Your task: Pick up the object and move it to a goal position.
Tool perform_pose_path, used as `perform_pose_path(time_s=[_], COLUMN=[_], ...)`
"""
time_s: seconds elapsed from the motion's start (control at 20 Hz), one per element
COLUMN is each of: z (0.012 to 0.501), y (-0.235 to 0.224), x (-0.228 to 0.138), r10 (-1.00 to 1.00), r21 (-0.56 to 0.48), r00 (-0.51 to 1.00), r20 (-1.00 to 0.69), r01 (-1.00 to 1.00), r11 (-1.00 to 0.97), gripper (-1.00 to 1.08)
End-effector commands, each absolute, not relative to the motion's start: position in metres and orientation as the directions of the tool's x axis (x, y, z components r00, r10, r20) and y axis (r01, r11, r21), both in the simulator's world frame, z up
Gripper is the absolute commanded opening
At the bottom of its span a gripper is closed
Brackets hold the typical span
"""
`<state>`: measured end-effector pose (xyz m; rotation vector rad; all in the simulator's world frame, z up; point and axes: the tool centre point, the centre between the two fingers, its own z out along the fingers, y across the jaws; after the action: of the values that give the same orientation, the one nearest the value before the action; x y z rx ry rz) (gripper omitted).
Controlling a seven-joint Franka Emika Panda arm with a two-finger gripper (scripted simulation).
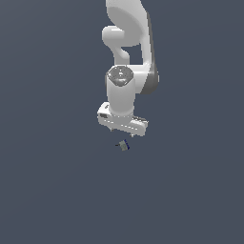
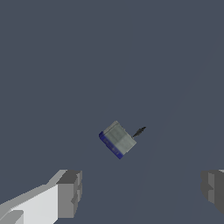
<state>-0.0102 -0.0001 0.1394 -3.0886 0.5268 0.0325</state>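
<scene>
The object (image 1: 124, 145) is a tiny grey-green block with a dark blue edge and a small dark protrusion. It lies on the flat grey ground just below my white gripper (image 1: 123, 132) in the exterior view. In the wrist view the object (image 2: 117, 139) sits between and beyond my two grey fingertips (image 2: 70, 194), which stand wide apart. The gripper (image 2: 142, 190) is open and empty, above the object and not touching it.
The white arm (image 1: 128, 57) rises behind the gripper in the exterior view. Plain dark grey ground (image 1: 57, 190) surrounds the object on all sides. No goal marker shows.
</scene>
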Motion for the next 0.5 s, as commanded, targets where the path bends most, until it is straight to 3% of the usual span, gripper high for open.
perform_pose_path(time_s=[0.0,0.45], z=[0.133,0.109], y=[0.0,0.001], x=[-0.009,-0.006], r10=[-0.398,-0.617], r21=[-0.005,-0.003], r00=[0.917,0.786], r20=[-0.022,-0.02], r01=[-0.398,-0.618], r11=[-0.918,-0.786], gripper=[1.0,1.0])
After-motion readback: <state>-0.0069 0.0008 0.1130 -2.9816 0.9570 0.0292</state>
